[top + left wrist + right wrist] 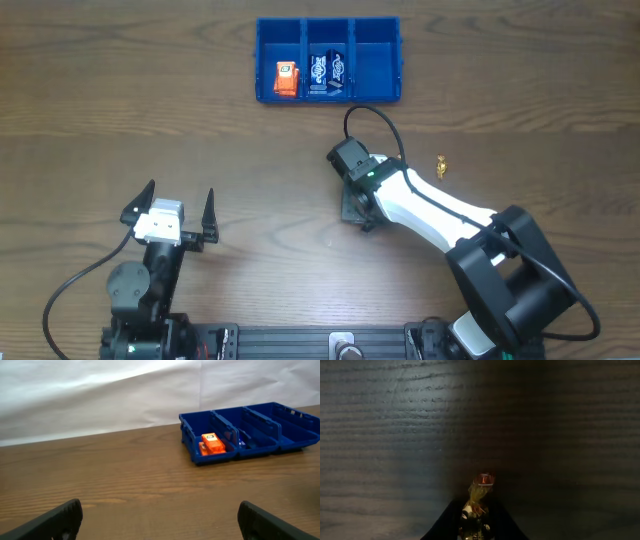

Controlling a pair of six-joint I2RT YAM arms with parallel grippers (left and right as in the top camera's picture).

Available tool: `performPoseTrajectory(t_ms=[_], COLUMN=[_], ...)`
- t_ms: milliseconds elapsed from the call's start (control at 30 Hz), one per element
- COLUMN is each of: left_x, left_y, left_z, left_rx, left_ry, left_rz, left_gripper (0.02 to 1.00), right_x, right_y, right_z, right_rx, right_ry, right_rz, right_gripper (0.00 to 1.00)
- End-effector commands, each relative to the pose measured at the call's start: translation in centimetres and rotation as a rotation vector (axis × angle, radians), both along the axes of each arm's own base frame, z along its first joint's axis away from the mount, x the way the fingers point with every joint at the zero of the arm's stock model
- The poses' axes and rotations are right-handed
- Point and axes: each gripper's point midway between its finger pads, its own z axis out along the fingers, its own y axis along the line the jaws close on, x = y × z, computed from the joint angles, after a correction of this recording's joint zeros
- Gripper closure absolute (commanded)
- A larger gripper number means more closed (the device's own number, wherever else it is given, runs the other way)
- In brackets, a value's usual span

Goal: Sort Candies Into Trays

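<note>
Right wrist view: candy (481, 484) within right pincer (476, 512)

A blue tray (377, 70) with three side-by-side compartments lies at the far middle of the table (120, 120). Its left compartment holds an orange candy (287, 80). The middle one holds dark blue candies (328, 75) (two, it seems). A small gold candy (441, 163) lies on the wood, right of the tray and nearer the arms. A wrapped candy (479, 495), gold with a red tip, is pinched in the right gripper (475, 525).
</note>
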Motion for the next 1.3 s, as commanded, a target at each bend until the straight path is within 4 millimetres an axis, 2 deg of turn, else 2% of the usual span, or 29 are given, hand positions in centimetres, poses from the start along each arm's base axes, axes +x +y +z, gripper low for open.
performPoseTrajectory(t_ms=[33,100,200,300,333,367,400,467,567,700,833,933,1000,1033,1100,1167,1233,1300], left_x=[-0.1,-0.1,-0.1,-0.1,-0.1,-0.1,-0.1,-0.1,-0.1,-0.1,-0.1,-0.1,-0.1,-0.1,-0.1,-0.1,-0.1,-0.1], left_y=[-0.4,-0.4,-0.4,-0.4,-0.4,-0.4,-0.4,-0.4,-0.4,-0.4,-0.4,-0.4,-0.4,-0.4,-0.4,-0.4,-0.4,-0.4], left_z=[-1.6,-1.6,-1.6,-1.6,-1.6,-1.6,-1.6,-1.6,-1.6,-1.6,-1.6,-1.6,-1.6,-1.6,-1.6,-1.6,-1.6,-1.6], left_rx=[0.009,0.009,0.009,0.009,0.009,0.009,0.009,0.009,0.009,0.009,0.009,0.009,0.009,0.009,0.009,0.009,0.009,0.009], left_ry=[0.044,0.045,0.045,0.044,0.044,0.044,0.045,0.045,0.044,0.044,0.045,0.044,0.045,0.044,0.044,0.044,0.044,0.044], left_rz=[-0.024,-0.024,-0.024,-0.024,-0.024,-0.024,-0.024,-0.024,-0.024,-0.024,-0.024,-0.024,-0.024,-0.024,-0.024,-0.024,-0.024,-0.024], left_gripper=[0.020,0.020,0.020,0.020,0.020,0.020,0.020,0.020,0.020,0.020,0.020,0.020,0.020,0.020,0.020,0.023,0.020,0.020], right_x=[1.8,4.4,8.7,12.8,14.6,17.5,19.3,22.2,26.0,28.2,29.1,29.2,29.1,29.1,28.8,28.5,28.1,27.2], right_y=[0.6,0.6,-0.8,-1.6,-2.2,-3.2,-3.7,-4.6,-5.5,-4.6,-3.9,-3.6,-3.5,-3.3,-3.0,-2.8,-2.9,-3.2], right_z=[2.5,7.3,15.2,21.0,22.9,25.0,25.6,25.4,22.6,18.3,16.7,16.4,16.4,16.4,16.2,16.1,15.9,15.6], right_rx=[0.025,0.017,-0.028,-0.044,-0.049,-0.056,-0.060,-0.065,-0.068,-0.026,-0.002,0.005,0.007,0.007,0.003,-0.005,-0.013,-0.018], right_ry=[-0.081,-0.185,-0.314,-0.438,-0.483,-0.539,-0.563,-0.590,-0.585,-0.542,-0.534,-0.533,-0.532,-0.530,-0.521,-0.510,-0.494,-0.478], right_rz=[0.004,0.021,0.000,0.013,0.010,0.000,-0.011,-0.052,-0.088,-0.056,-0.045,-0.040,-0.037,-0.023,0.002,0.025,0.033,0.032], right_gripper=[0.860,0.875,0.890,0.888,0.890,0.890,0.890,0.890,0.890,0.890,0.884,0.877,0.822,0.770,0.581,0.476,0.404,0.389])
